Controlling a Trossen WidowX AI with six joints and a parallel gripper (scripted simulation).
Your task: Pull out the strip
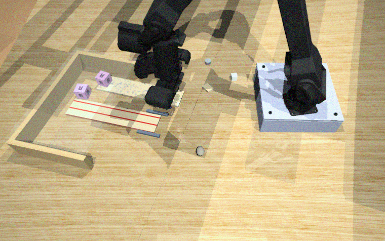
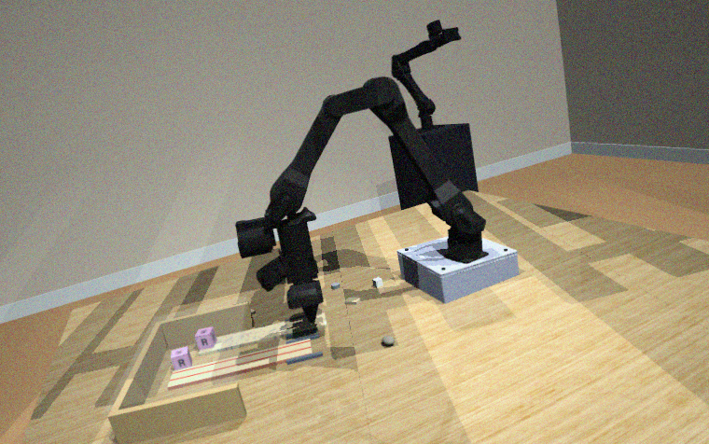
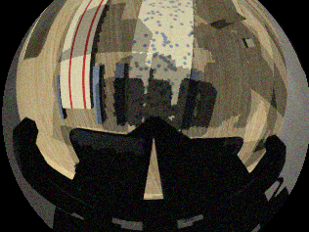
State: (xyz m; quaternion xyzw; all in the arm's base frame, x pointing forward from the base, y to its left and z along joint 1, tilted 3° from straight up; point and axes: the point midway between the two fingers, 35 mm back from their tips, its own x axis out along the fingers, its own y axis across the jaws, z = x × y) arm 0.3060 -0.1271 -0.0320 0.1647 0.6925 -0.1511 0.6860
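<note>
A pink cube marked R [image 1: 103, 78] [image 2: 204, 338] sits at the far end of the speckled cream strip [image 1: 124, 86] [image 2: 251, 337] [image 3: 171, 28]. A second pink cube marked R [image 1: 82, 91] [image 2: 181, 358] stands by the far end of the red-lined strip [image 1: 113, 113] [image 2: 241, 360] [image 3: 77, 72], apparently off it. My gripper [image 2: 312, 320] [image 3: 154, 120] is shut, its tips low over the speckled strip's near end, with nothing visible between them. In the top view the gripper body hides the tips; whether they touch the strip is hard to tell.
A low wooden wall [image 1: 45, 151] [image 2: 177, 410] surrounds the far side. Blue rails [image 1: 148, 133] [image 2: 304, 358] flank the strips' near ends. A grey stone [image 1: 199, 150], cream tile [image 1: 207, 87], white block [image 1: 233, 76] and blue disc [image 1: 207, 61] lie toward the base.
</note>
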